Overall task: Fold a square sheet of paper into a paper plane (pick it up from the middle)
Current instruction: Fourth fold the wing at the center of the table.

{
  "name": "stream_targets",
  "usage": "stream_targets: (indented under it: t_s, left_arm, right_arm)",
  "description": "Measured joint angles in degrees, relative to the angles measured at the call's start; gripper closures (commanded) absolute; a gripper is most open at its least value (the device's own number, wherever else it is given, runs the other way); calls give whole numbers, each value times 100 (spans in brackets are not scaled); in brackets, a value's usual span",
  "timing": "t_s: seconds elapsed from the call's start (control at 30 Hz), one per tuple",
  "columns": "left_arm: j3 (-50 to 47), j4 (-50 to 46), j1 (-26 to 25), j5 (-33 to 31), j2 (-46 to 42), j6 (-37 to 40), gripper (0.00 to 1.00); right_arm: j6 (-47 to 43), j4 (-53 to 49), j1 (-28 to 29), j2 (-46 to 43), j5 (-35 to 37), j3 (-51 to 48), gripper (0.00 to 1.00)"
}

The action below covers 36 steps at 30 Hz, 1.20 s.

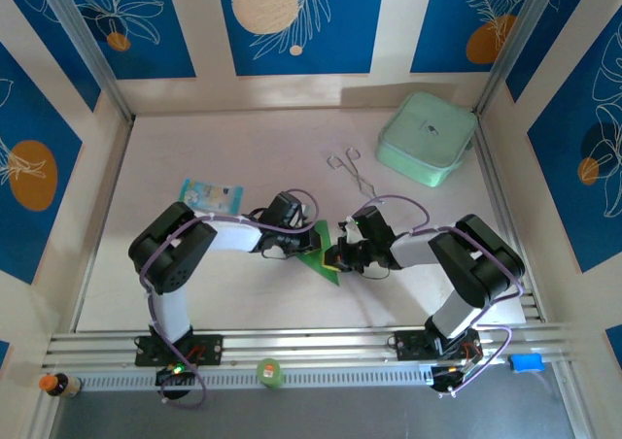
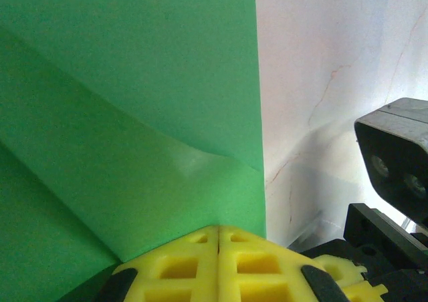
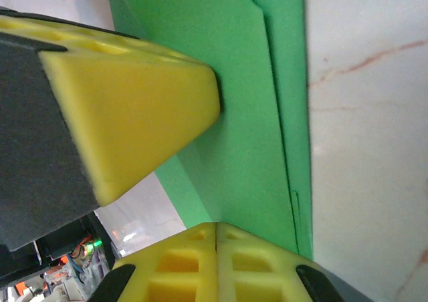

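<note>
Jaws closed, left gripper and right gripper pinch one sheet.

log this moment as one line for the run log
step: folding | square sheet of paper: flap folded over, on table | left gripper: shut, tip on paper | right gripper: shut, against paper

The square sheet of paper covers the left and middle of the view, bright green, with one layer lifted along a diagonal fold and its straight right edge lying on the pale, veined surface. At the bottom edge the left pincer has its yellow pads pressed together where the raised fold runs in. To the right, the right arm's black camera housing hangs over the surface.
</note>
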Motion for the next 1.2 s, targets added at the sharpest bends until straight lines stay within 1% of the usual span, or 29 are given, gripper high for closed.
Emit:
stream_targets:
  t_s: [0.2, 0.43, 0.63, 0.9, 1.2]
  left_arm:
    - [170, -234, 133, 22, 50, 70, 96]
    - [433, -341, 487, 111, 236, 157, 96]
    - [529, -356, 745, 251, 326, 291, 96]
    - [557, -391, 1141, 258, 332, 522, 96]
    - [772, -726, 1346, -168, 315, 763, 95]
  right_arm:
    - [0, 92, -11, -24, -2, -59, 100]
    - [-4, 162, -48, -24, -44, -96, 100]
    - [-46, 168, -92, -24, -92, -111, 100]
    - [-63, 190, -125, -20, -140, -131, 100]
    - [-107, 144, -146, -17, -258, -138, 100]
